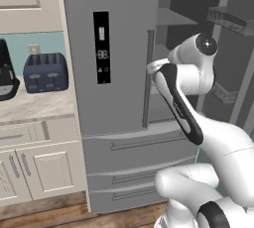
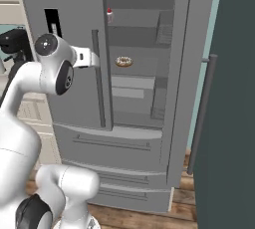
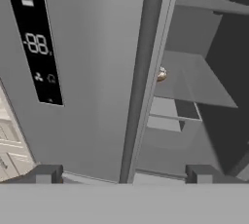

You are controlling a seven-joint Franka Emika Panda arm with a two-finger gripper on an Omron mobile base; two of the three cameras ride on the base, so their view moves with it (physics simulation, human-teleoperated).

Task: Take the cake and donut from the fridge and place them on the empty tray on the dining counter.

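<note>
— Left to right, what's in front of you?

— A dark blue toaster [image 1: 45, 72] at the back edge of the wall counter [image 1: 34, 107]. Then the fridge [image 1: 119, 48]: left door shut, brushed grey steel, black display panel [image 1: 101, 46], long bar handle [image 3: 141, 82] running upright. Right door swung open, shelves showing.

— Your claw?

— My gripper [image 3: 124, 173] sits just off the left door's inner edge, jaws spread wide, nothing between them. Finger tips straddle the handle's lower end in the hand view.

— The donut?

— Donut [image 2: 124, 61], a small tan ring with pale icing, lies flat at mid-shelf, near the shelf's left edge. From my claw it lies to the right and deeper in, past the door edge; I catch only a sliver of it behind the handle. Being round, it has no long axis to line up on.

— The cake?

— Cake [image 2: 109, 14], a tiny white piece with a red top, on the shelf above, left edge. Too small to read its shape.

— Next move?

— I judge a shift right, then reach in.
</note>
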